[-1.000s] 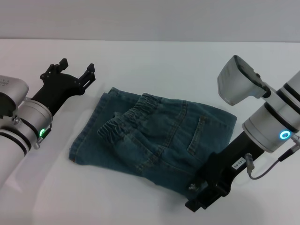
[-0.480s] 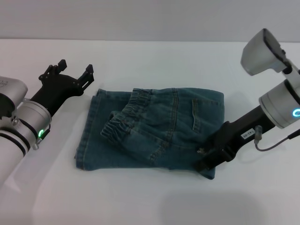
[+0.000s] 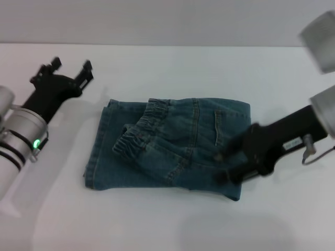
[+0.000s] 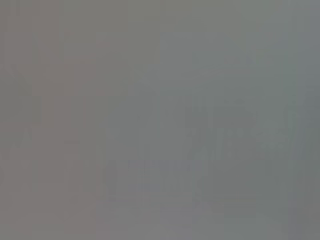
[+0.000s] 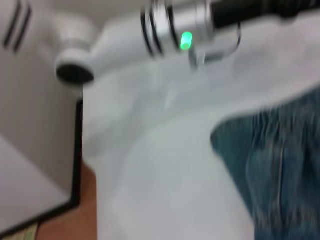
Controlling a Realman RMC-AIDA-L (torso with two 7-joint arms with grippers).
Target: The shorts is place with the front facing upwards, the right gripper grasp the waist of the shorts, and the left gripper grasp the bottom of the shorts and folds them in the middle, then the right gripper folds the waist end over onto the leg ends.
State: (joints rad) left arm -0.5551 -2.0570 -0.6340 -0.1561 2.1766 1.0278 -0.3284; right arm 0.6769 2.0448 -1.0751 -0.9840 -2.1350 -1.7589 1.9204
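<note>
A: Which step, d'you reckon?

B: The tail end, I'd say. The shorts (image 3: 172, 144) lie on the white table (image 3: 172, 68) as a compact stack; the puckered waist (image 3: 141, 130) sits on top of the stack, over toward the leg ends (image 3: 99, 144), which run along the shorts' edge nearest the left gripper (image 3: 70, 70). So both folds look done, judging by how the cloth lies.

A: And the right gripper?

B: The right gripper (image 3: 227, 164) is at the shorts' folded edge, opposite side from the leg ends, raised well above the corner. It's smeared, so I can't tell if the jaws are spread, pressed together or pinching denim.

A: Left one?

B: Off the cloth, up past the shorts' hem-side corner, well apart from it. Jaws spread, nothing between them.

A: Next move needs what?

B: My guess: if the right one has any denim, let go w/o dragging the top layer, then keep lifting straight off so the stack stays square. The waist isn't quite flush w/ the hems, so a nudge might be wanted. Risk is catching the corner on the way out.

A: Any writing or brands?

B: A small white label (image 3: 291, 143) on the right arm, text not legible. No brand readable on the shorts. Left wrist view shows nothing usable; the right wrist view gives only denim, table and the other arm's green light (image 5: 186, 40).
</note>
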